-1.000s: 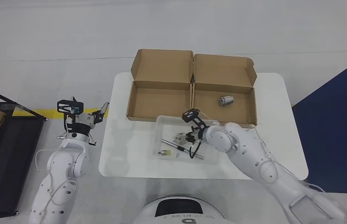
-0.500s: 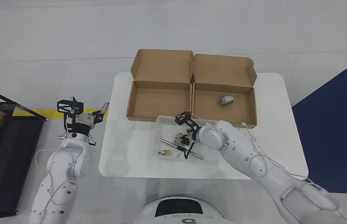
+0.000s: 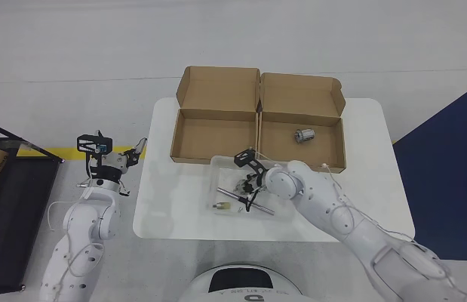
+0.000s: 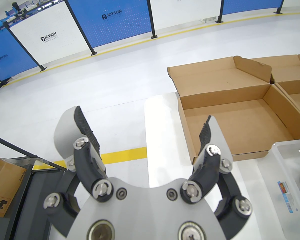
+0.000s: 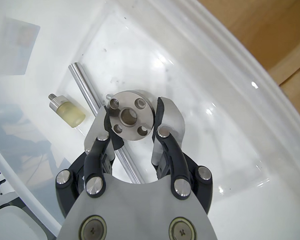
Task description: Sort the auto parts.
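Now the fingers [image 5: 170,116] of the right gripper [image 5: 133,104] are straddling a round metal flange [image 5: 130,116], one pad on each side of its rim but not yet gripping it. The flange, a disc with a centre bore and four small holes, is sitting low inside a clear plastic tray [image 5: 215,58]. Just beside it a polished steel rod [image 5: 81,78] is lying, passing under one finger. Near the rod a short stud [image 5: 68,113] with a yellowish body is lying on its side.

Over the last second the right arm has been sliding across the tray toward its left end, and it is now settling over the flange. The grasp does not look made yet, so the lift is probably not coming next.

Farther out, the tray is standing at the front of the white bench [image 3: 369,181]. Behind it two open cardboard boxes are standing side by side, the left box [image 3: 210,140] and the right box [image 3: 327,147], which is holding one metal part [image 3: 304,135]. Which box suits the flange cannot be judged yet.

The left gripper [image 4: 142,114] is hovering off the bench's left edge, fingers spread wide and gripping nothing, unmoved throughout.
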Available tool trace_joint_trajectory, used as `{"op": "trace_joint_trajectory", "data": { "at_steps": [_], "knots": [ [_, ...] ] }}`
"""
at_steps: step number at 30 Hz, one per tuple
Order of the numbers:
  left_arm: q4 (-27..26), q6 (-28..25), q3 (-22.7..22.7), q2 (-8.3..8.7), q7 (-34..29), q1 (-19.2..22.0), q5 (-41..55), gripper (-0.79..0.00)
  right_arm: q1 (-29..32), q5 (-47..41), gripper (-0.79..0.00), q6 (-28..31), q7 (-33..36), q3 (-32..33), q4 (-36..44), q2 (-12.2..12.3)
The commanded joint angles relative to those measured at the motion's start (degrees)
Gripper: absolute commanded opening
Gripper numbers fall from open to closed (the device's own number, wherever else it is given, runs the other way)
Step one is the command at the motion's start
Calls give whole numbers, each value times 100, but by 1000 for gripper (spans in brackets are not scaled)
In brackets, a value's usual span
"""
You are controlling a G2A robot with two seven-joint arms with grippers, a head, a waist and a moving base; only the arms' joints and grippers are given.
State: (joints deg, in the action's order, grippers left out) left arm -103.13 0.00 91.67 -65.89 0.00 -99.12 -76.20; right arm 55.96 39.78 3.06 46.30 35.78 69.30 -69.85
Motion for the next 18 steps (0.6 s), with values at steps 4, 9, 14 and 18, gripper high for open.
{"op": "trace_joint_trajectory", "data": {
  "at_steps": [4,9,14,18],
  "knots": [
    [0,0,0,0,0,0,0,0,-2,-28,-733,45,-29,95,-69,-9],
    [0,0,0,0,0,0,0,0,53,-84,-785,163,-12,243,-59,20],
    [0,0,0,0,0,0,0,0,168,-256,-785,458,126,500,43,107],
    [0,0,0,0,0,0,0,0,347,-426,-785,744,295,827,204,237]
  ]
}}
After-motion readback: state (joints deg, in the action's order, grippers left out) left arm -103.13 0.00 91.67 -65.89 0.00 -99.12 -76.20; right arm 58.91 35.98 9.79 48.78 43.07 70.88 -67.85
